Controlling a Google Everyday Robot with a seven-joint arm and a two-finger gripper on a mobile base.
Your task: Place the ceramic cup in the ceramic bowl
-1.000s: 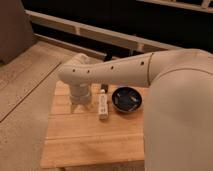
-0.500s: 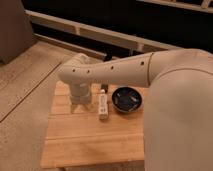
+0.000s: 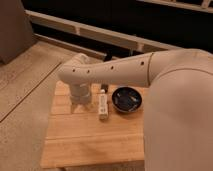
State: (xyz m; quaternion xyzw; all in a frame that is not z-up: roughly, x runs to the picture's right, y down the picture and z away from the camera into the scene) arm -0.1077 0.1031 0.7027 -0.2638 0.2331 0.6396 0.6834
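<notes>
Glossy dark blue-black round ceramic bowl (image 3: 127, 98): empty, on pale wooden table (image 3: 95, 145). End effector (image 3: 82, 106): left of bowl, well above table, jaws apart, unmoved over 1 second. Cream-white ceramic cup: not in view. Grasp judged pending; transfer outstanding.

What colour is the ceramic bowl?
Glossy dark blue-black, faint pale marks inside the ceramic bowl; camera view shows it best. The gripper is well above the table.

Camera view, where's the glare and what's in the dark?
Camera view: warm light on the pale wooden table; faint pale glints inside the glossy dark round ceramic bowl; the background is near black; the gripper, well above the table beside the long white bar, is brightly lit.
</notes>
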